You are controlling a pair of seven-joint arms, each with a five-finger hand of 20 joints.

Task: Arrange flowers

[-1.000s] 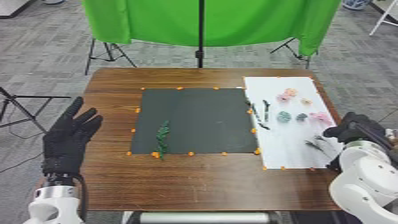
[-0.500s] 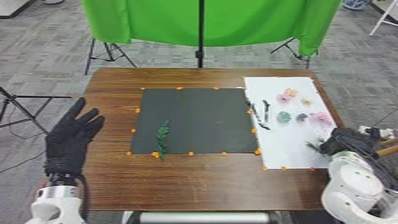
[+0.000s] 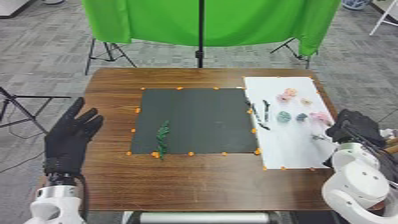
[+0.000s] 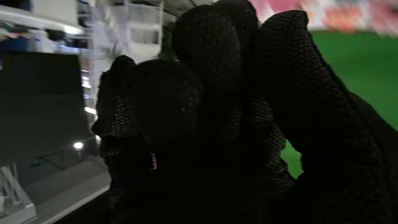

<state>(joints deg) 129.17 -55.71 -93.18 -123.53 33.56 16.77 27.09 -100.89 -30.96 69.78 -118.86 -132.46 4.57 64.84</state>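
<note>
We have our right hand [image 3: 354, 129] at the white sheet's [image 3: 293, 156] right edge; we cannot tell whether it grips anything. Just left of it lies a small sprig [image 3: 318, 137], and just beyond, a pink flower [image 3: 321, 117]. Farther left sit a grey-blue flower [image 3: 301, 117] and a teal flower [image 3: 283, 117], then dark stems [image 3: 266, 109]; pink-orange blooms [image 3: 290, 93] lie farther ahead. Well left of that hand, a green sprig [image 3: 163, 136] crosses the black sheet's [image 3: 206, 120] near edge. Our left hand [image 3: 68, 142] is released, fingers extended, left of this sprig.
</note>
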